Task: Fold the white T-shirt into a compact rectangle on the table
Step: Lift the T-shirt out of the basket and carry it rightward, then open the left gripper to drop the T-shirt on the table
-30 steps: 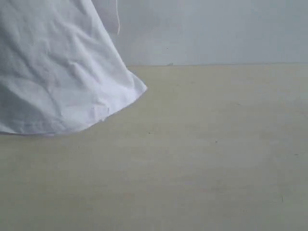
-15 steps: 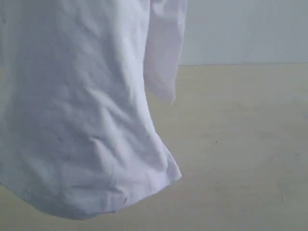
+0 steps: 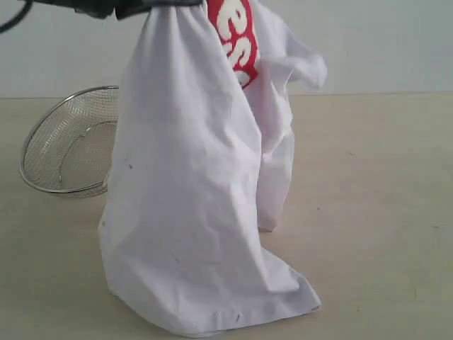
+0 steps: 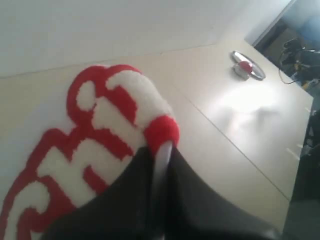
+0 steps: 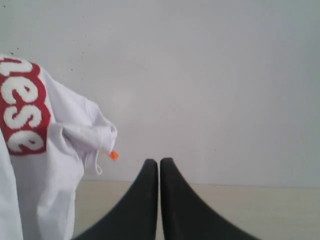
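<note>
Shirt hangs upright, long axis vertical, from the left gripper, which is clamped on the red band — lower end resting on the table. Right gripper is closed and empty, clear of the cloth — free to take the loose side.

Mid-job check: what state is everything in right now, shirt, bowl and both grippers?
left gripper: shut on the white T-shirt.
right gripper: shut, holding nothing.
white T-shirt: unfolded, hanging bunched from the left gripper, lower edge resting on the table.
wire mesh bowl: upright on the table, visible part empty, partly hidden behind the shirt.
</note>
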